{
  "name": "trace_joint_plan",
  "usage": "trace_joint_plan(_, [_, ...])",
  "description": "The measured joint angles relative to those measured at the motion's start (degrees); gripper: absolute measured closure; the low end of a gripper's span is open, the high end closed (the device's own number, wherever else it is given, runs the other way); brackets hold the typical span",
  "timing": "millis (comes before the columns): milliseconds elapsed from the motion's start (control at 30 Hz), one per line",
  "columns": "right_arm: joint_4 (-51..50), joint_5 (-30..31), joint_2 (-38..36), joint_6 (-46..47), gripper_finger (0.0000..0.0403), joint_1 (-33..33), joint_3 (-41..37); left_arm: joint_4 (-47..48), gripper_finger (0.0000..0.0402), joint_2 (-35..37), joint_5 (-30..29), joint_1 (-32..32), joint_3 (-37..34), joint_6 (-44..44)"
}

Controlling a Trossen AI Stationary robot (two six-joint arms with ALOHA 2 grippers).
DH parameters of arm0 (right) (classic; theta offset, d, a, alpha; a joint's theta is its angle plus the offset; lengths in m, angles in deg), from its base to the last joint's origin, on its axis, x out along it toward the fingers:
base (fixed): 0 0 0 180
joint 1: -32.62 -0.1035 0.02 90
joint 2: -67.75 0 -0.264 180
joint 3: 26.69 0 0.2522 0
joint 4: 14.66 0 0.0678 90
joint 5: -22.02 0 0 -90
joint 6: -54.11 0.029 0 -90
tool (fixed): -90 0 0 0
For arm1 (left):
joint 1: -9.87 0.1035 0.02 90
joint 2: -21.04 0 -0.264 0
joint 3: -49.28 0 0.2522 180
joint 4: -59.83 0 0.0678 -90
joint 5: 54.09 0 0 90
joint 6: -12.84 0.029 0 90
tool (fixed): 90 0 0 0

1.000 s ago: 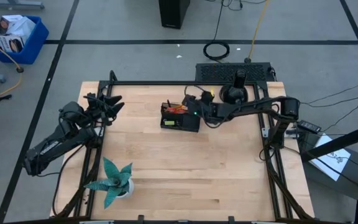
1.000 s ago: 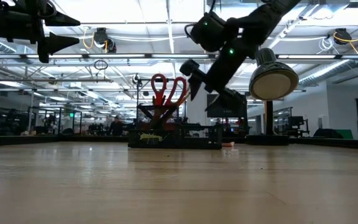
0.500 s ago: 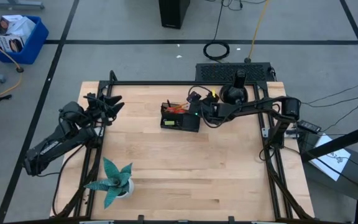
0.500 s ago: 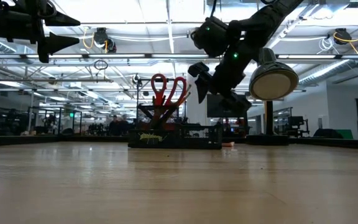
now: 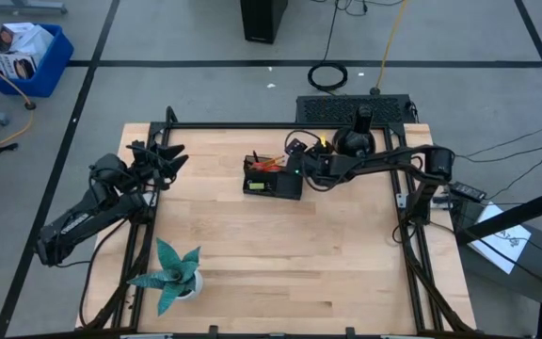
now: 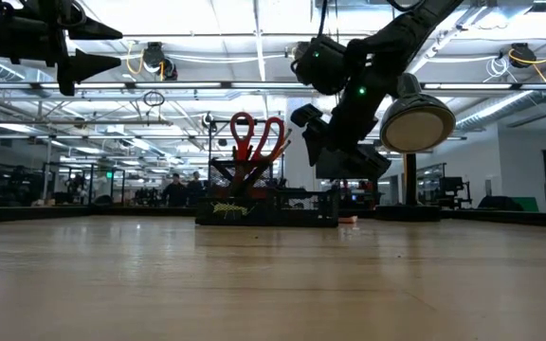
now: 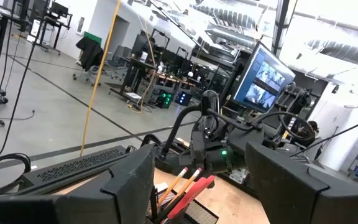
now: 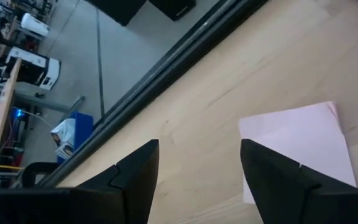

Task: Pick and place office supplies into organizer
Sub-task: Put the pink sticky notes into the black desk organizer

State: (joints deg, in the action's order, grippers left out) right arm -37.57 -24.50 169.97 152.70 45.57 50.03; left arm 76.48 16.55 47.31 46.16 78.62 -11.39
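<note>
Right end effector [image 5: 294,147] hangs over the far side of the counter [image 5: 280,264], just behind the organizer [image 5: 273,179], fingers [image 8: 272,171] parted and empty. Pink sticky-note pad [image 8: 297,149] lies flat on the wood right ahead of those fingers, seemingly a little off to one side of the gap, so likely the next pick. It is a flat square with no real long axis; probably needs a straight descent onto its edges. Organizer sits between pad and counter centre, already holding red-handled scissors [image 6: 257,138] upright and orange pencils [image 7: 180,181]. Right arm is far nearer; left end effector [image 5: 163,155] waits at the left counter edge, raised, spread and empty. Far frame rail [image 8: 185,43] runs close behind the pad and a round black lamp [image 5: 356,139] stands near, so room is tight there; open wood toward the near side.
</note>
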Motion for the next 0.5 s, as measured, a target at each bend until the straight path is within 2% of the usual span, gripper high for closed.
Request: trace_joint_plan(500, [0.73,-0.05,3.01,2.89,0.0186,0.16,0.09,-0.01,0.0146,0.0,0.0,-0.02,0.01,0.0])
